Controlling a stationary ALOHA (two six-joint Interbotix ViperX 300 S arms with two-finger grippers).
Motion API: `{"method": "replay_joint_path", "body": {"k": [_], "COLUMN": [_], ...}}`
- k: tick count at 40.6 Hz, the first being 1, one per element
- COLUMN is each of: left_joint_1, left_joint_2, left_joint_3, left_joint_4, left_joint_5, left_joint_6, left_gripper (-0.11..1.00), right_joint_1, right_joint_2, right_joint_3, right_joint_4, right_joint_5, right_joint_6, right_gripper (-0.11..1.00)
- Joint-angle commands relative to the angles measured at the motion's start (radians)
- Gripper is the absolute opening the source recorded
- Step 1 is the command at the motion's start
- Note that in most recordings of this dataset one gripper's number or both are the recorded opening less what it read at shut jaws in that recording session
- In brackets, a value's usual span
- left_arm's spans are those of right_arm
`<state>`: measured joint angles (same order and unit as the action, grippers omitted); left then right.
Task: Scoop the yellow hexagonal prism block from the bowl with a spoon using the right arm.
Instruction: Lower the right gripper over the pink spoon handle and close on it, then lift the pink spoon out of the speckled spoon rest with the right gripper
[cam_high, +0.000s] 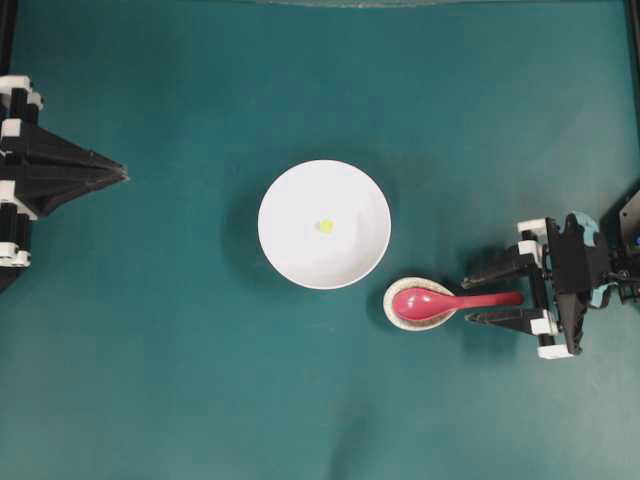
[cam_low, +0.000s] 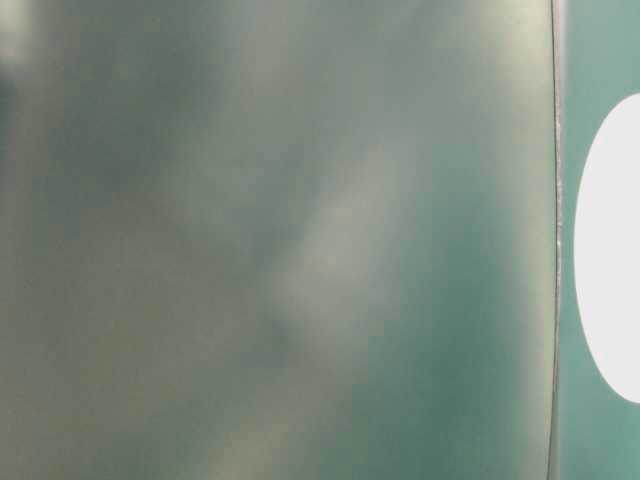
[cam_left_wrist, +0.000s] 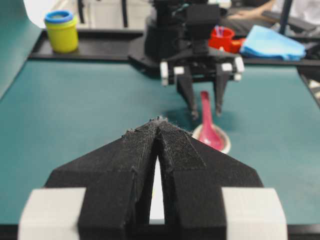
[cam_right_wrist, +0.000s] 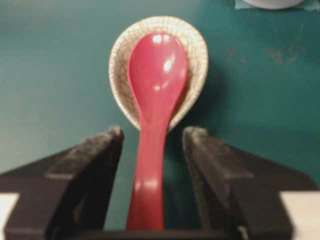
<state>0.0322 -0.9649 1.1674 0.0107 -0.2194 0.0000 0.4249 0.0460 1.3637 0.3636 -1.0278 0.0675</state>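
Two black arms face each other across a teal table (cam_high: 150, 380) when seen from overhead: the left gripper (cam_high: 122, 176) sits at the left edge with its jaws pressed together to a point, holding nothing, and the right gripper (cam_high: 468, 299) reaches in from the right with its jaws spread wide on either side of the spoon's handle, apart from it. The white bowl (cam_high: 290, 255) stands mid-table with the yellow hexagonal prism block (cam_high: 325, 226) lying near its centre. The spoon (cam_high: 452, 301) lies just right of and below the bowl, its head resting in a small speckled spoon rest (cam_high: 390, 310) and its long axis running left to right, handle towards the right arm. The table-level view is almost all a blurred grey-green surface, with only a white curve of the bowl (cam_low: 612, 250) at the right edge. From the left wrist, the closed left gripper (cam_left_wrist: 159, 122) fills the foreground; beyond it the right gripper (cam_left_wrist: 206, 114) straddles the spoon (cam_left_wrist: 209, 125), and a yellow jar (cam_left_wrist: 62, 31), a red cup (cam_left_wrist: 221, 37) and a blue cloth (cam_left_wrist: 272, 44) sit at the far side. From the right wrist, the spoon (cam_right_wrist: 152, 120) runs straight up the middle between the open fingers (cam_right_wrist: 95, 155), head pointing away into the spoon rest (cam_right_wrist: 120, 65).
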Motion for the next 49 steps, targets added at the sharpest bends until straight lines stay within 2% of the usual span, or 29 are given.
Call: {"method": "replay_joint_path", "body": {"k": [1,26,41,49], "left_joint_1": [0.002,0.002,0.002,0.002], "left_joint_2": [0.005,0.005,0.005,0.006], "left_joint_3": [-0.025,-0.025,-0.025,-0.025], "left_joint_4": [0.003,0.003,0.003,0.003], "left_joint_5": [-0.005,-0.006,-0.005,-0.005], "left_joint_6": [0.002,0.002,0.002,0.002], "left_gripper": [0.01,0.01,0.01,0.01], "right_joint_1": [0.006,0.005,0.005,0.006], "right_joint_2": [-0.006,-0.006,-0.006,-0.006], "right_joint_3": [-0.008,-0.005,-0.006,-0.009], "right_joint_4": [0.003,-0.003,-0.005,-0.003], "right_joint_5": [-0.003,0.018,0.025,0.032], "right_joint_6": [0.003,0.003,0.003,0.003], "right_gripper": [0.57,0.56,0.39,0.38]}}
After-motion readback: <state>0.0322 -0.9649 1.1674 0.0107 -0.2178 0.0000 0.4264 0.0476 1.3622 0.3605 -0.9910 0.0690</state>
